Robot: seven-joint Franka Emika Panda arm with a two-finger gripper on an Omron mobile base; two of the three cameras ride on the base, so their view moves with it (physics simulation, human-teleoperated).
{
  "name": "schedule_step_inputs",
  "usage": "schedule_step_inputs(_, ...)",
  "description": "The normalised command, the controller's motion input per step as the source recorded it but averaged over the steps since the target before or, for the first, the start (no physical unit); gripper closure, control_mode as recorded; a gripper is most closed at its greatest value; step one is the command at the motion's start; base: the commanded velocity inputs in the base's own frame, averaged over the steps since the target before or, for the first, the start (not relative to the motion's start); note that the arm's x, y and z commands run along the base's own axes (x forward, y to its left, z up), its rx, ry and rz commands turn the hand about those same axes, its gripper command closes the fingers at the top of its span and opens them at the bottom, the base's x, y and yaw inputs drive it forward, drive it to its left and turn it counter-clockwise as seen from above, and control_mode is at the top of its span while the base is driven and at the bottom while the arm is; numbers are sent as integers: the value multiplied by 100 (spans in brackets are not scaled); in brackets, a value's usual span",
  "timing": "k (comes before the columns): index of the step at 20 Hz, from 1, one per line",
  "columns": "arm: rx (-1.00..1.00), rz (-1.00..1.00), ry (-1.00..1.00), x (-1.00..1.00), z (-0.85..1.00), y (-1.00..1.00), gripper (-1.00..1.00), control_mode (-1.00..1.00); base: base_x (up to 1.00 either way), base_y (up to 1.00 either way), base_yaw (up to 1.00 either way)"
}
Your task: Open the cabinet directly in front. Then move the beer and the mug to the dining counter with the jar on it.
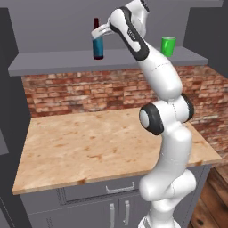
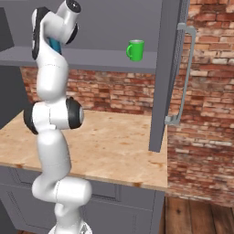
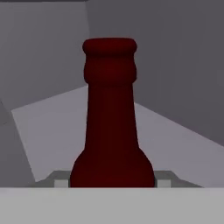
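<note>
Grip: your two-finger gripper is clamped on the small dark brown beer bottle with blue label, its fingers against the bottle's shoulder in the hand view
Beer: it stands near the front edge of the grey cabinet shelf, towards its left
Slip risk: the hold sits high, so a quick swing could tilt the bottle loose
Mug: the bright green cylindrical mug waits well apart, near the shelf's right end
Door: the open grey cabinet door hangs right; swing wide and you clip it

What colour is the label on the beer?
Blue, on the beer in the left base view.
</note>
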Motion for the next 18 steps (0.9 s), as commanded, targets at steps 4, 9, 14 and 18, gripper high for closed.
schedule_step_inputs(4,4,0,-16,-100,-24,-1,100,-100,0,0,0)
schedule_step_inputs(9,5,0,-32,-100,-48,-2,100,-100,0,0,0)
schedule_step_inputs(14,13,0,-43,-100,-28,-8,100,-100,0,0,0)
schedule_step_inputs(18,32,0,-30,-100,49,-24,100,-100,0,0,0)
